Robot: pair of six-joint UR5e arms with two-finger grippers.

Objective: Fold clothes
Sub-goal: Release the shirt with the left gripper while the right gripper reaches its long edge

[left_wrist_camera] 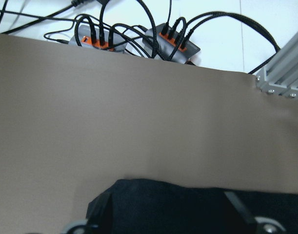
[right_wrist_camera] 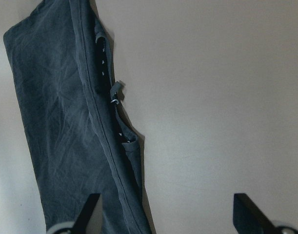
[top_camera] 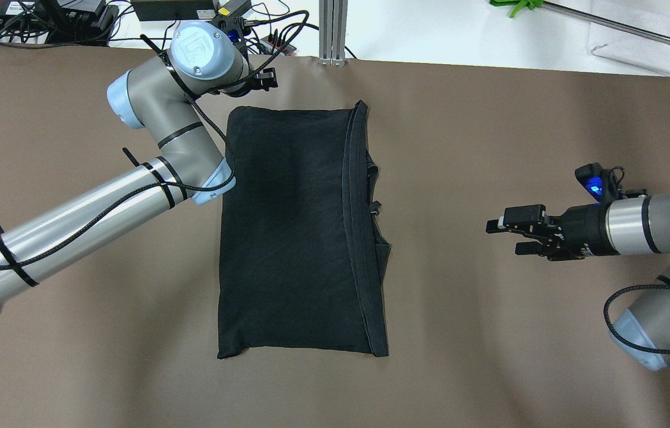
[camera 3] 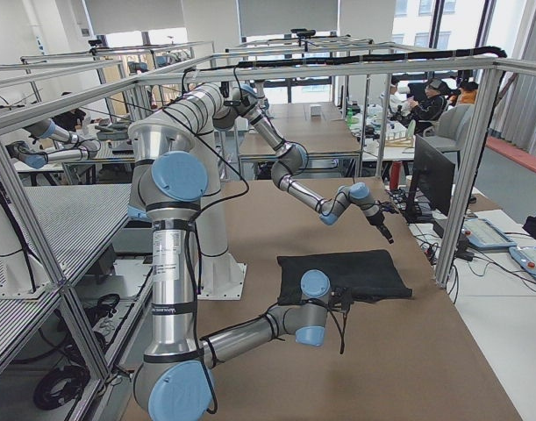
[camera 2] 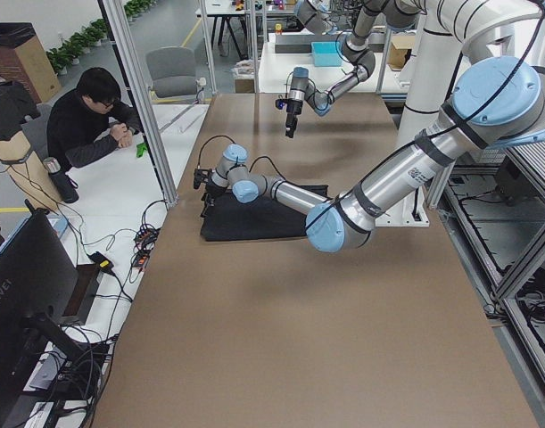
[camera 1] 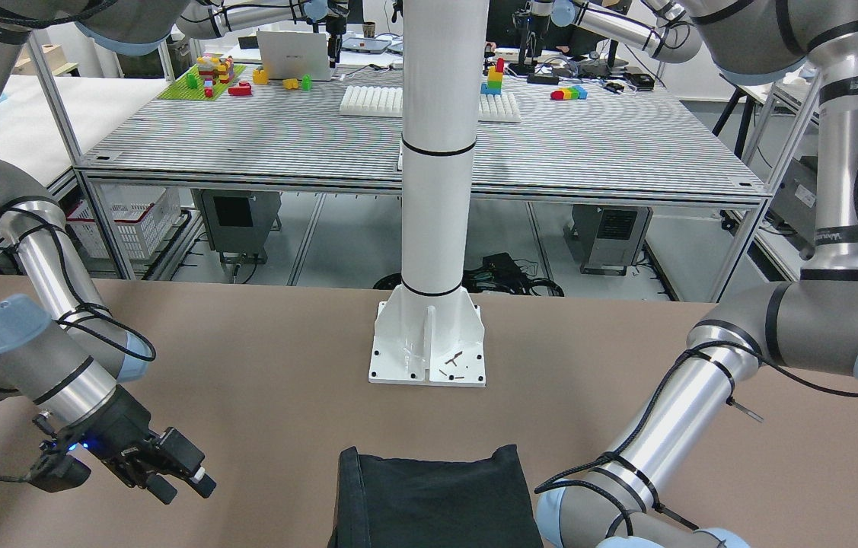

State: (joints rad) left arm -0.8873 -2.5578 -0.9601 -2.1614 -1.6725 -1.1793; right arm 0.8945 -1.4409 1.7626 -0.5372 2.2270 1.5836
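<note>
Item: black garment (top_camera: 293, 232) — flat, long axis running away from my base. My left gripper (top_camera: 262, 80), jaws apart, is nearer, poised at its far corner; right gripper (top_camera: 507, 236), also spread, points toward it from well apart.

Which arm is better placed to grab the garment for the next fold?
Left. The left claw hangs open at the black garment's far corner; the right claw is off to the side, apart from it.

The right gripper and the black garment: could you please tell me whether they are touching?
Apart. The overhead exterior view shows bare table between the right gripper and the black garment.
</note>
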